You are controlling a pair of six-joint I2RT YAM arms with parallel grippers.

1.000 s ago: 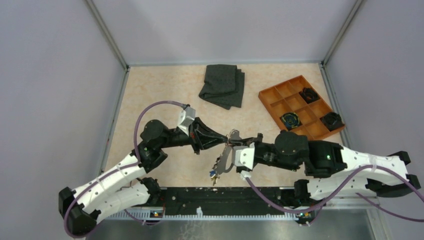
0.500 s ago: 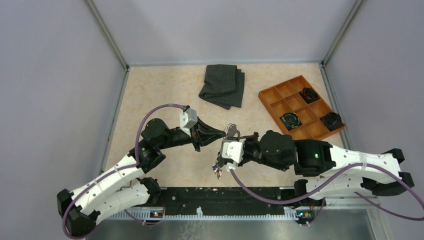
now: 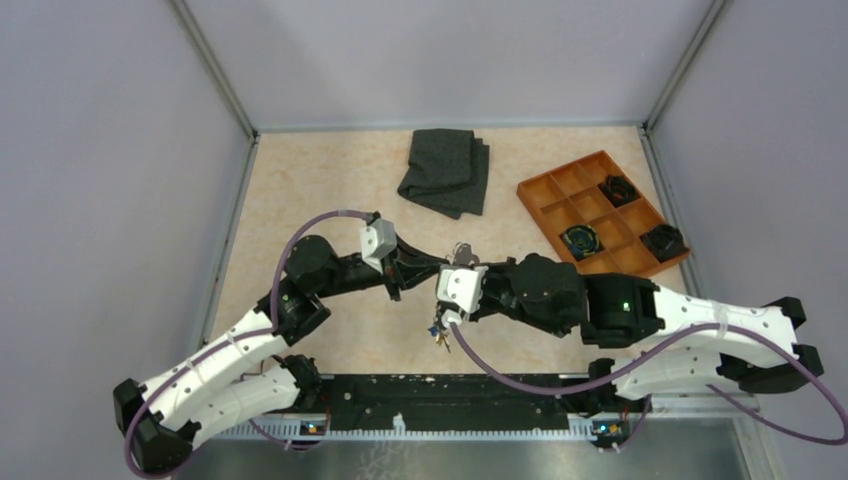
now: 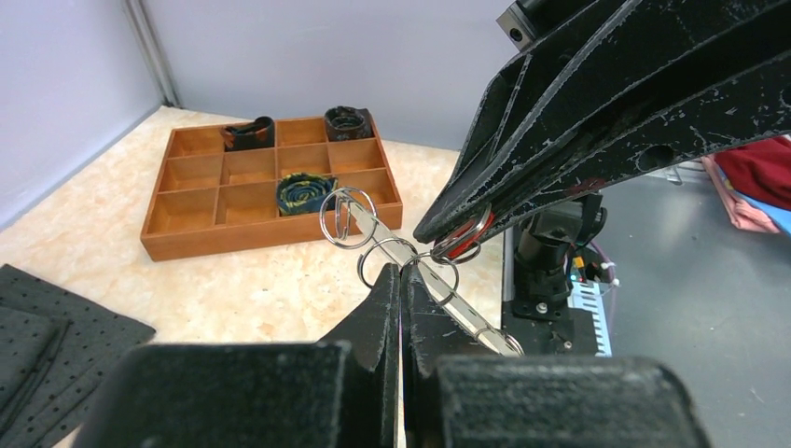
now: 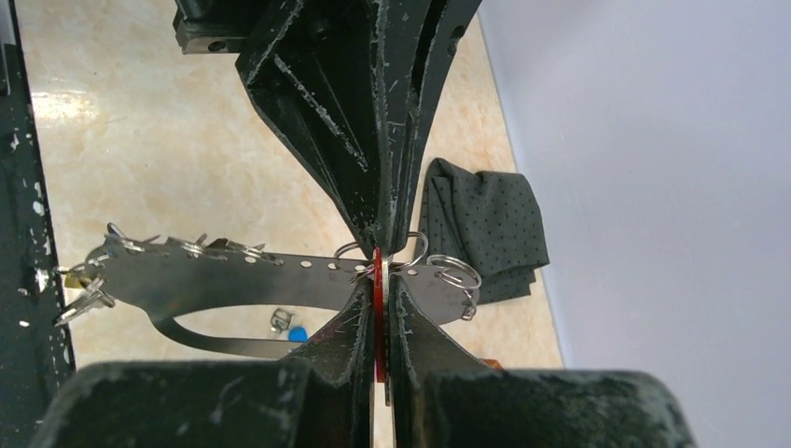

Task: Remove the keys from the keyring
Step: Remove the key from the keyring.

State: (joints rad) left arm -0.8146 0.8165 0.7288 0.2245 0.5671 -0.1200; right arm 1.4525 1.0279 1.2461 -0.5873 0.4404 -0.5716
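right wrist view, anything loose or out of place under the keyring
A small blue piece and a metal ring show below the keyring, apart from the keys bunched at one end; whether they lie loose on the table cannot be told.

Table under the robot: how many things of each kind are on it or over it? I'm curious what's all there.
Robot arms: 2
Folded cloth: 1
Tray: 1
Dark bundles in the tray: 3
Keyring: 1
Total: 8, leaving out the keys, which are too small to count.
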